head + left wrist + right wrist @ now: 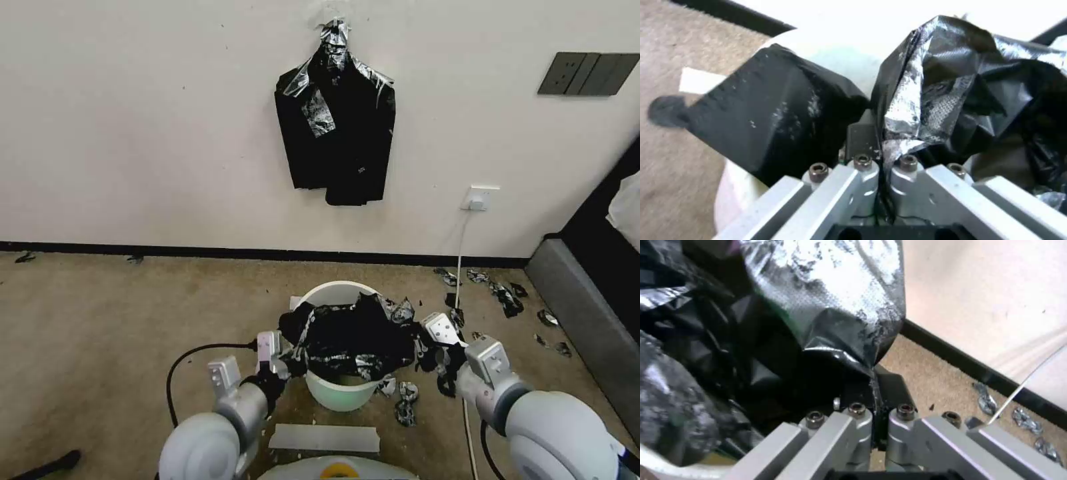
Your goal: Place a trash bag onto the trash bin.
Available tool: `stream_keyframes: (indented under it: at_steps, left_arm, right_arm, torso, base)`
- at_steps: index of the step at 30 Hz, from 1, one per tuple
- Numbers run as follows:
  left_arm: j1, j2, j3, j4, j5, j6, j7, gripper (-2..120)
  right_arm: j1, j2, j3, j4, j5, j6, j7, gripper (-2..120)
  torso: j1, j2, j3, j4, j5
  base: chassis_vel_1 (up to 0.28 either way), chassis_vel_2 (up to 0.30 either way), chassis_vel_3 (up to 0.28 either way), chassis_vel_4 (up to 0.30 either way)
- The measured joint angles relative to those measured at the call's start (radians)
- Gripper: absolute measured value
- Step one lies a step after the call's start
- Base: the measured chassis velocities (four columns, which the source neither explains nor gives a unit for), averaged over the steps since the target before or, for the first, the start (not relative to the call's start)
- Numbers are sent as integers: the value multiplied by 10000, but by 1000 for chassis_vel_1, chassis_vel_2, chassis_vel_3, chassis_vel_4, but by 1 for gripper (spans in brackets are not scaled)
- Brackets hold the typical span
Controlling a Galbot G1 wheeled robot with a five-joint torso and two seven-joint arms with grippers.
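The cream-white trash bin (335, 293) stands on the carpet just ahead of me. A crinkly black trash bag (353, 337) is stretched across its near half, leaving the far rim bare. My left gripper (288, 360) is shut on the bag's left edge beside the bin's left wall. My right gripper (437, 353) is shut on the bag's right edge, off the bin's right side. In the left wrist view the bag (947, 100) is pinched between the closed fingers, with the bin (831, 53) beyond. In the right wrist view the bag (818, 316) is clamped the same way.
A bundle of black bags (337, 120) hangs taped to the wall. Torn black scraps (503, 293) litter the carpet at right, some (405, 400) beside the bin. A white cable (459, 260) drops from a wall socket. A grey bed edge (587, 327) lies far right. White tape strip (325, 438) lies near.
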Motion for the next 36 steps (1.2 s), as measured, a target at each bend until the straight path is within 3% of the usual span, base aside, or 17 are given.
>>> stream_keyframes:
  at_steps: [7,15,26,36]
  left_arm:
    - [-312,113,264,480,-174,-147,186,0]
    - [-603,-331,943,821,33,-282,332,0]
    - [1063,280,-304,102,621,-478,72,0]
    - [2019,282,-496,-271,1097,-465,29,0]
  right_arm:
    - [-159,14,132,219,-25,0,30,0]
    - [-356,-53,371,523,-37,-11,59,0]
    - [-935,280,12,214,282,23,316,0]
    - [-1735,-95,-111,-11,-503,70,270,0]
  torso:
    - [0,0,0,1,0]
    - [0,0,0,0,-1]
    - [0,0,0,1,0]
    - [0,0,0,1,-1]
  base:
    - [0,0,0,0]
    - [0,0,0,0]
    - [0,0,0,0]
    - [0,0,0,0]
